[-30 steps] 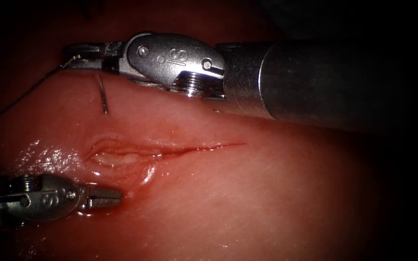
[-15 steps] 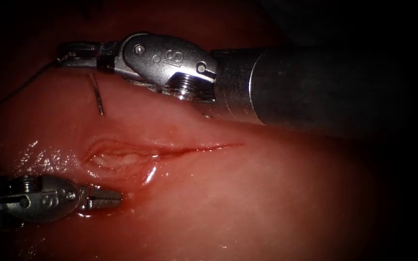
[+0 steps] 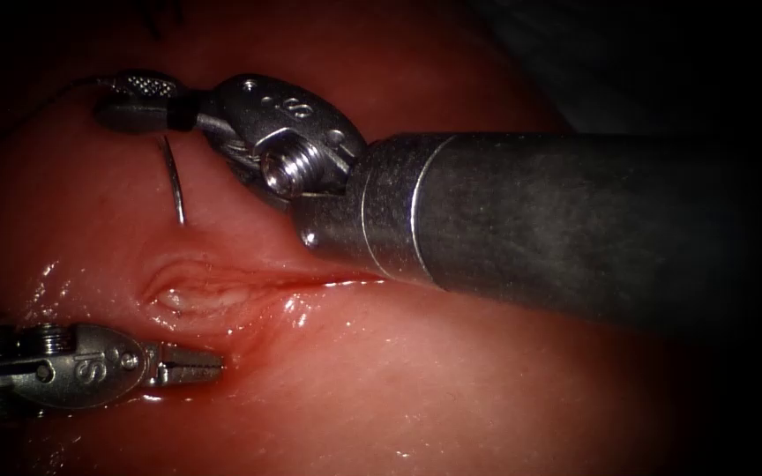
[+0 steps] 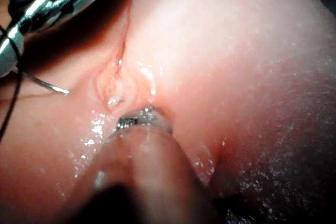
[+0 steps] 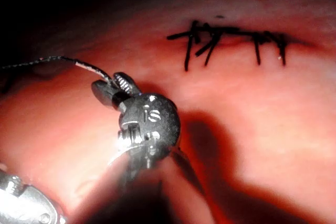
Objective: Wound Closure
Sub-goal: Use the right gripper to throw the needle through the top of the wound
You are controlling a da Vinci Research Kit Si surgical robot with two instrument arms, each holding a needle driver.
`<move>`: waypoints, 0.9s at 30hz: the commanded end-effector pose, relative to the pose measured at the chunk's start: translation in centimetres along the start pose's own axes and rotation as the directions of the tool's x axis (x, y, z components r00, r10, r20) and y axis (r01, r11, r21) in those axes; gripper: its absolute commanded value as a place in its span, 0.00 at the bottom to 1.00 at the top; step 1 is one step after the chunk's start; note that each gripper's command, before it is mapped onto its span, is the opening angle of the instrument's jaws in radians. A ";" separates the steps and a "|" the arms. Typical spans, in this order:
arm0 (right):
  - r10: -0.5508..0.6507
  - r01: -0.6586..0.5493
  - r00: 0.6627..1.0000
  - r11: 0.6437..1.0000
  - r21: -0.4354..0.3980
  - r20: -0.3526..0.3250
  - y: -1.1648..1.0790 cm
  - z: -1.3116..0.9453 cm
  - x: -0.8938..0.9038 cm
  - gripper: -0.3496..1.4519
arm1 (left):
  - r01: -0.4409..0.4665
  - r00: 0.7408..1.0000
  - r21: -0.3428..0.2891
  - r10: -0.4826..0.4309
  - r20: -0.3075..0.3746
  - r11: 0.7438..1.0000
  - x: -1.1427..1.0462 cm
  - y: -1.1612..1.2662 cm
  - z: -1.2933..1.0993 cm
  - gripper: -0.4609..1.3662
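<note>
The cut runs crosswise in the tissue and gapes at its left end. My right tool reaches over it from the right, jaws shut on the curved needle near its thread end. The needle hangs free with its tip pointing down at the tissue on the far side of the cut's left end; I cannot tell whether it touches. Thread trails left from the jaws. My left tool rests shut on the near side, holding nothing, its tip against wet tissue near the cut.
An older closed cut with dark stitches lies farther back on the tissue. The tissue is wet and reddish around the left tool's tip. The right tool's thick shaft covers the cut's right end.
The right tool has rolled its wrist and its shaft has swung lower and leftward over the cut. The needle tip has dropped closer to the tissue. The left tool has stayed put.
</note>
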 end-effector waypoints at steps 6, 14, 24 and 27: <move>0.187 -0.185 0.980 0.982 -0.029 0.068 -0.15 0.08 -0.10 0.00 | 0.000 1.000 -0.010 0.000 0.000 1.000 0.00 0.00 0.00 0.06; 0.326 -0.321 0.938 0.945 -0.058 0.117 -0.21 0.08 -0.27 0.00 | 0.000 1.000 -0.010 0.000 0.000 1.000 0.00 0.00 -0.01 0.06; 0.492 -0.482 0.844 0.870 -0.098 0.213 -0.38 -0.03 -0.55 0.00 | -0.001 1.000 -0.010 0.001 0.000 1.000 -0.02 -0.01 -0.03 0.06; 0.509 -0.498 0.821 0.860 -0.111 0.258 -0.44 -0.07 -0.68 0.00 | -0.001 1.000 -0.010 0.001 0.000 1.000 -0.02 -0.02 -0.03 0.06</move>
